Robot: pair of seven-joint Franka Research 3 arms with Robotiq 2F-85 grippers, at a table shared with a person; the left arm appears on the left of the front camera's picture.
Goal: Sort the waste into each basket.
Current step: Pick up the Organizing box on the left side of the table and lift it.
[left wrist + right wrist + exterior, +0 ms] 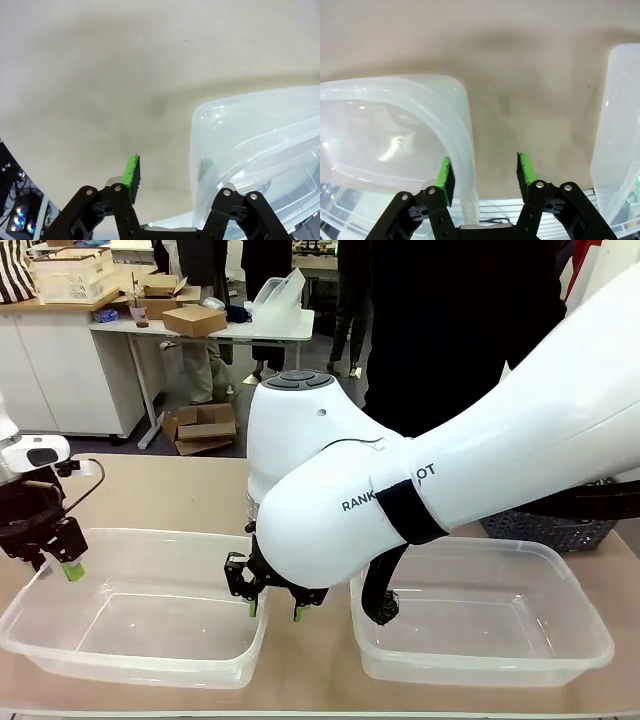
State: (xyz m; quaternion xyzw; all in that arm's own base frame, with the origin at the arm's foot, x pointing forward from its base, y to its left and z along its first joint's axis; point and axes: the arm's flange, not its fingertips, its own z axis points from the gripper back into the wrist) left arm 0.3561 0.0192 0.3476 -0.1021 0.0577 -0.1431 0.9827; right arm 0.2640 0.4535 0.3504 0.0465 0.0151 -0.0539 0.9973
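Robotics lab or workshop: white Franka arm (480,460), cluttered worktable (285,328), cardboard boxes (193,320), people (450,320) standing behind.

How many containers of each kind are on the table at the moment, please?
Clear plastic tubs: 2 (left tub, right tub)
Dark grey lattice basket: 1
Total: 3
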